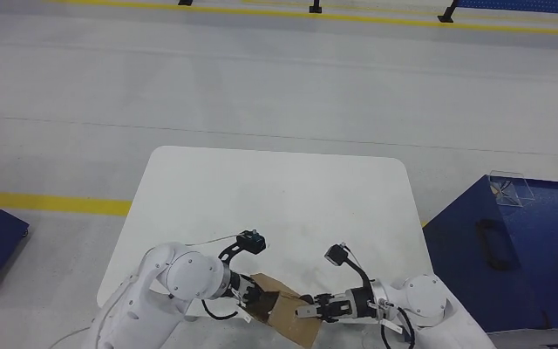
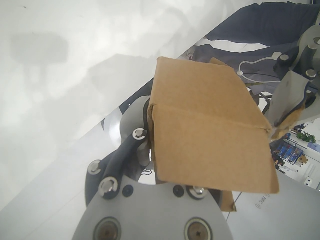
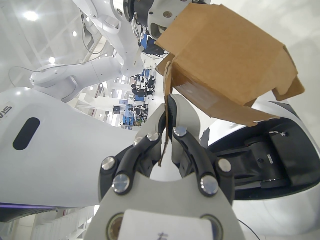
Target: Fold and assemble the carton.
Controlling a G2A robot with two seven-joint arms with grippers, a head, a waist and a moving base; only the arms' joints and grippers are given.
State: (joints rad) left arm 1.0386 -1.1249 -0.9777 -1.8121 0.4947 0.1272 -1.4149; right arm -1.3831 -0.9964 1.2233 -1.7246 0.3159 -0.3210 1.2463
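Observation:
A brown carton (image 1: pixel 283 312), partly folded with loose flaps, hangs between both arms just past the near edge of the white table (image 1: pixel 279 192). My left gripper (image 1: pixel 258 299) holds one side; in the left wrist view its fingers (image 2: pixel 140 138) clamp the edge of the carton (image 2: pixel 210 136), and one finger is hidden behind the cardboard. My right gripper (image 1: pixel 305 311) is on the opposite side. In the right wrist view the right gripper (image 3: pixel 168 108) is shut on a thin flap standing edge-on below the carton's body (image 3: pixel 225 58).
A blue cabinet (image 1: pixel 497 249) with a clear stand on top sits to the right of the table. Yellow floor lines run behind and to the left. The tabletop beyond the arms is bare.

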